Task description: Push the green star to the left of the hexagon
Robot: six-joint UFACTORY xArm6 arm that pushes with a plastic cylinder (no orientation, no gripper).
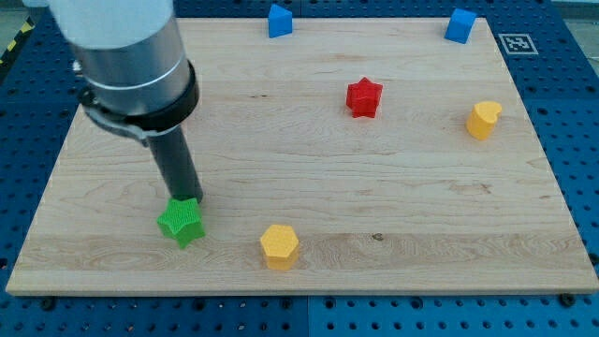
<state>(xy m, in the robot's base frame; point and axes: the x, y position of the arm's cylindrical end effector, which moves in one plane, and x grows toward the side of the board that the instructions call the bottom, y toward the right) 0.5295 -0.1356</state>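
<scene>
The green star (181,222) lies on the wooden board (299,159) at the view's lower left. The yellow hexagon (279,246) lies to the star's right, a little nearer the view's bottom, about a block's width apart from it. My tip (186,197) stands at the star's top edge, touching it or nearly so. The rod rises from there to the grey arm body at the view's top left.
A red star (364,97) lies right of centre towards the view's top. A yellow heart-like block (483,119) lies at the right. Two blue blocks (280,20) (460,25) sit at the board's top edge.
</scene>
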